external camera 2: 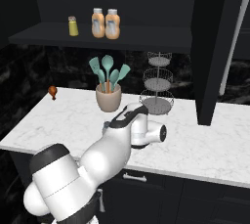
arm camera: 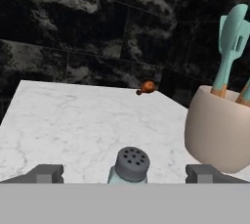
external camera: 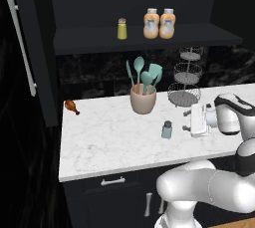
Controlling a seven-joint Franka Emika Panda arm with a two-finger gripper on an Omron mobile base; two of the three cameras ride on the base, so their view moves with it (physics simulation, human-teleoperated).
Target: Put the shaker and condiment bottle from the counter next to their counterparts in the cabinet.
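The jaws stand wide apart and empty, one finger tip either side of the shaker (arm camera: 131,166), which stands upright on the bench (external camera: 109,137) directly between and just ahead of them. It looks small, light and rigid, with a smooth translucent body likely to slip; I would take it across the body below the dark perforated cap, squeezing gently.
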